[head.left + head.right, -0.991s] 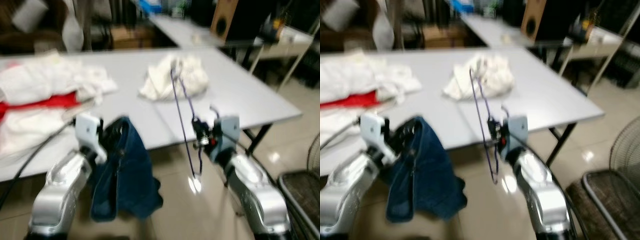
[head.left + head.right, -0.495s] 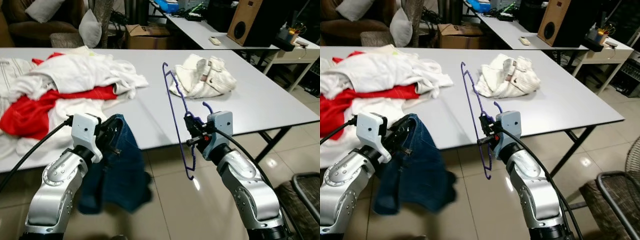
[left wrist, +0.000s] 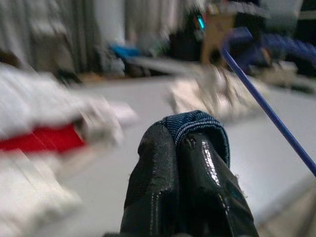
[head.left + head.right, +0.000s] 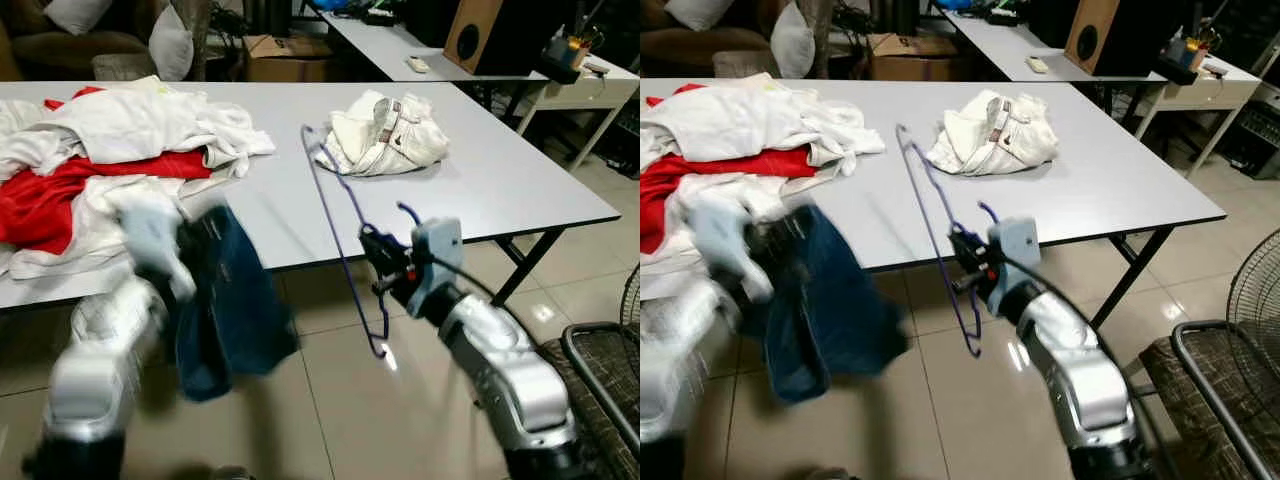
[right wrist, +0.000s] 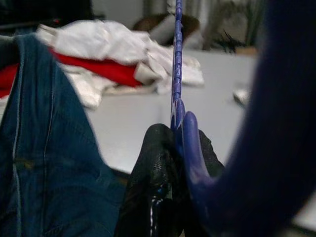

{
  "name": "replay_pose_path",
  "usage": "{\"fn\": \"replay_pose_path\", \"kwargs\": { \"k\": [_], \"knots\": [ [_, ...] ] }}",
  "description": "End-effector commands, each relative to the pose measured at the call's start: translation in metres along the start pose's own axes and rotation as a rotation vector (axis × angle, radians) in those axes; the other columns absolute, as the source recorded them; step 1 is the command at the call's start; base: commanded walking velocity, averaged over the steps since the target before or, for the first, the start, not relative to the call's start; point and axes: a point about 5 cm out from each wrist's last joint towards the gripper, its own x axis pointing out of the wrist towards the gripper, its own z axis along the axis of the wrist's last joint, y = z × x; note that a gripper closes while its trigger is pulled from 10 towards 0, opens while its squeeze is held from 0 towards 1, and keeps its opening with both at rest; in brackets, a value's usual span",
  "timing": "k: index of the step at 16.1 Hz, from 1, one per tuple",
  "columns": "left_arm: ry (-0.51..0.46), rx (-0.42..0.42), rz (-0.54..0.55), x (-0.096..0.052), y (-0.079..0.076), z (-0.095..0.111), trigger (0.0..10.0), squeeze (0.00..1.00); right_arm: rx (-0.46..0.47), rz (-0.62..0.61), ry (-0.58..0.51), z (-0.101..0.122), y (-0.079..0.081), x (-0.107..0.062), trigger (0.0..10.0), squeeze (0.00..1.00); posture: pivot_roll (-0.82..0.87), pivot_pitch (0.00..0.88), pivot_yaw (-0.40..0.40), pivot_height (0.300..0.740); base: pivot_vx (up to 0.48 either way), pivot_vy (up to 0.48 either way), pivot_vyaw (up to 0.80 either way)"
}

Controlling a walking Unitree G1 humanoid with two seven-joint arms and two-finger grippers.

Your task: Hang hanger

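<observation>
A thin blue hanger (image 4: pixel 345 236) stands upright in front of the grey table (image 4: pixel 500 190), and my right gripper (image 4: pixel 376 255) is shut on it near its hook; in the right wrist view the hanger (image 5: pixel 177 89) rises from between the black fingers (image 5: pixel 158 197). My left gripper (image 4: pixel 200 235), blurred by motion, is shut on dark blue jeans (image 4: pixel 230 310) that hang toward the floor. The left wrist view has the denim edge (image 3: pixel 195 123) pinched between its fingers (image 3: pixel 163 177).
A heap of white and red clothes (image 4: pixel 110 160) covers the table's left part, and a folded white garment (image 4: pixel 385 130) lies toward its right. A wicker chair (image 4: pixel 605 380) stands at the lower right. Beyond are a brown speaker (image 4: pixel 475 30), another table and a sofa with cushions.
My left arm has swung, now blurred, and the jeans swing with it. The right gripper with the hanger has shifted at about the same height. The camera has tilted a little.
</observation>
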Motion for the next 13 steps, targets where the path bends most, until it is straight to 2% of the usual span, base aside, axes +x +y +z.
{"fn": "replay_pose_path", "kwargs": {
  "k": [1, 2, 3, 5, 6, 7, 8, 12, 13],
  "knots": [
    [-0.1, 0.031, 0.016, 0.008, 0.008, 0.028, 10.0, 0.0, -0.023, 0.004, -0.013, 0.007, -0.006, -0.003, 10.0, 0.0, 0.03, 0.0, -0.088, 0.74, 0.39, 0.0, 0.0],
    [-0.114, 0.034, 0.017, 0.01, 0.009, 0.032, 10.0, 0.0, -0.029, -0.001, -0.013, 0.007, -0.007, -0.004, 10.0, 0.0, 0.03, 0.0, -0.088, 0.74, 0.39, 0.0, 0.0],
    [-0.148, 0.045, 0.014, 0.018, 0.014, 0.044, 10.0, 0.0, -0.02, -0.01, -0.019, 0.007, -0.007, -0.003, 10.0, 0.0, 0.03, 0.0, -0.096, 0.74, 0.412, 0.0, 0.0],
    [-0.201, 0.099, -0.01, 0.037, 0.023, 0.066, 10.0, 0.0, -0.011, -0.012, -0.046, 0.01, -0.005, 0.001, 10.0, 0.0, 0.03, 0.0, -0.098, 0.74, 0.418, 0.0, 0.0],
    [-0.237, 0.122, 0.016, 0.047, 0.032, 0.081, 10.0, 0.0, -0.013, -0.01, -0.055, 0.012, -0.005, 0.002, 10.0, 0.0, 0.03, 0.0, -0.095, 0.74, 0.424, 0.0, 0.0],
    [-0.323, 0.145, 0.098, 0.066, 0.055, 0.12, 10.0, 0.0, -0.03, -0.022, -0.07, 0.017, -0.006, 0.004, 10.0, 0.0, 0.02, 0.0, -0.083, 0.74, 0.442, 0.0, 0.0],
    [-0.347, 0.162, 0.11, 0.07, 0.059, 0.132, 10.0, 0.0, -0.031, -0.025, -0.071, 0.018, -0.007, 0.003, 10.0, 0.0, 0.02, 0.0, -0.077, 0.74, 0.45, 0.0, 0.46],
    [-0.39, 0.275, 0.14, 0.081, 0.071, 0.157, 10.0, 0.0, -0.041, -0.019, -0.075, 0.017, -0.001, 0.001, 10.0, 0.0, 0.01, 0.0, -0.075, 0.74, 0.457, 0.0, 0.8],
    [-0.433, 0.273, 0.168, 0.084, 0.079, 0.174, 10.0, 0.0, -0.039, -0.012, -0.076, 0.017, 0.001, 0.002, 10.0, 0.0, 0.01, 0.0, -0.075, 0.74, 0.458, 0.0, 0.8]
  ]
}}
